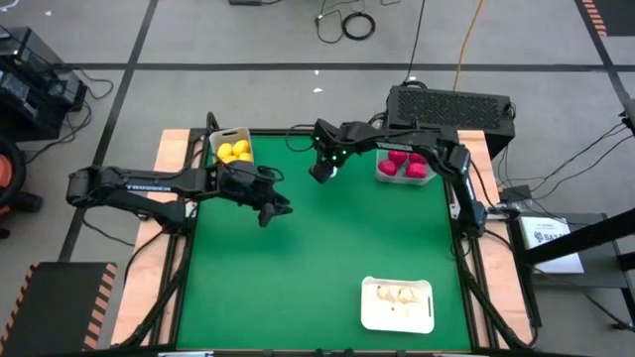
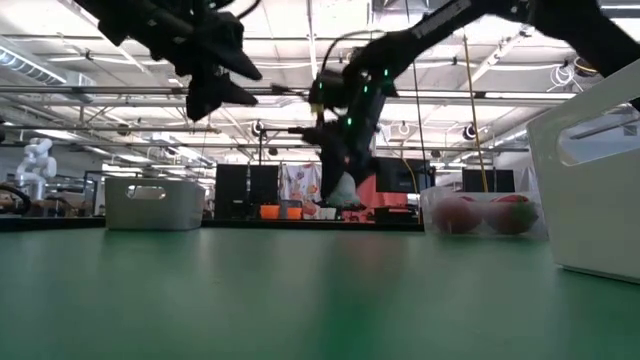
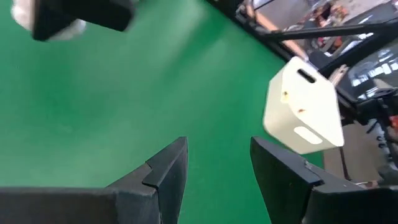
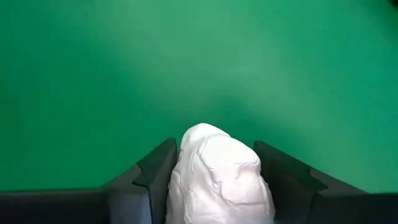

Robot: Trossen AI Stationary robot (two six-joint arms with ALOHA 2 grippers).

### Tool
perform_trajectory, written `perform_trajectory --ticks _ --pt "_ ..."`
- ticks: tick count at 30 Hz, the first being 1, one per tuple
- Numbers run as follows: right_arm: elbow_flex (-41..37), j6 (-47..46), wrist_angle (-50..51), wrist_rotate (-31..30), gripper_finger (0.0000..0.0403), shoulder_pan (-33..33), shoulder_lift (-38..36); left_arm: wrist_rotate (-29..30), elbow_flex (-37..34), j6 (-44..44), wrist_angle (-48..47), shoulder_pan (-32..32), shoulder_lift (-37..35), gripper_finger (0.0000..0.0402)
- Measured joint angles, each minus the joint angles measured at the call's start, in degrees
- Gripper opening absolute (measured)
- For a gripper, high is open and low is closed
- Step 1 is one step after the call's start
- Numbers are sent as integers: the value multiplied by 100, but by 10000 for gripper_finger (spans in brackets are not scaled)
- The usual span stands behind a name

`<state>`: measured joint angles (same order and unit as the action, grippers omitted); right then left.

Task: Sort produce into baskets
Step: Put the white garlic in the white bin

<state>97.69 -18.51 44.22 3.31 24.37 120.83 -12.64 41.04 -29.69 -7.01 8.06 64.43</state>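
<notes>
Green felt covers the table point(image 1: 298, 288), lemons point(image 1: 234, 151) in one bin and red fruit point(image 1: 405, 165) in another. Above the mat, the right gripper point(image 4: 211, 180) pinches a white garlic bulb point(image 4: 217, 177). Nearby the left gripper point(image 3: 217, 171) hangs spread and empty.

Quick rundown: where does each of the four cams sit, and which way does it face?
High: overhead, straight down; both arms, green table, three bins.
Low: table height, level toward the room; both arms overhead, red fruit bin.
Left wrist: past the open left gripper at the white bin.
Right wrist: down at the mat, right gripper holding a garlic bulb.
Shared: high and low both show that bulb.
</notes>
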Motion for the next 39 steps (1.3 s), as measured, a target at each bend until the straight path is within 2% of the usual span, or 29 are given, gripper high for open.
perform_trajectory --ticks 6,12,17,23,33,39 --pt "0 -336 356 -10 187 -573 -610 28 2 46 14 -99 -530 182" --pt "9 -994 742 -75 187 -1348 -1131 349 4 229 -374 -285 -1187 182" --pt "11 -1727 1358 -516 188 -2154 -1418 541 2 449 -670 -473 -1662 182" --pt "6 -3058 2550 -796 188 -3142 -1469 690 2 644 -929 -710 -2007 182" --pt "-160 -5732 3449 -738 188 -4918 -1471 712 2 652 -1050 -1020 -2070 182" --pt "-160 -6890 3652 -550 188 -5648 -1471 792 2 647 -1050 -1126 -2070 182"
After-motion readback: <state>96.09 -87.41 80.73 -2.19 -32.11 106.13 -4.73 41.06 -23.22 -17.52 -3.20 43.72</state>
